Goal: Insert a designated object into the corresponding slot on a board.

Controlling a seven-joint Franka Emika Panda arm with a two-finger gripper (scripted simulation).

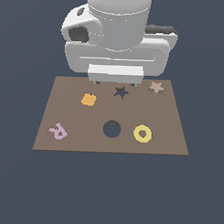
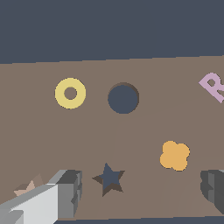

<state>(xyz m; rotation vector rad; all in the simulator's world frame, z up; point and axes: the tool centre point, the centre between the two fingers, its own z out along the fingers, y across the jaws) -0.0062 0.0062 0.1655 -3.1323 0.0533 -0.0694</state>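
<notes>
The pale tan star [image 1: 156, 87] lies flat near the board's far corner on the exterior view's right. In the wrist view the star [image 2: 27, 188] is partly hidden behind one finger [image 2: 65, 194]. The dark star-shaped slot [image 1: 121, 92] [image 2: 108, 178] is cut into the brown board [image 1: 76, 140] [image 2: 144, 127]. My gripper [image 1: 115, 82] [image 2: 140, 192] hovers open over the board's far edge, just behind the slot, with nothing between its fingers. The star sits to the gripper's side, outside the fingers.
On the board lie an orange blob [image 1: 88, 99] [image 2: 174, 155], a yellow ring [image 1: 142, 133] [image 2: 70, 93] and a pink letter R [image 1: 58, 131] [image 2: 213, 86]. A round dark hole [image 1: 112, 129] [image 2: 123, 98] is beside the ring.
</notes>
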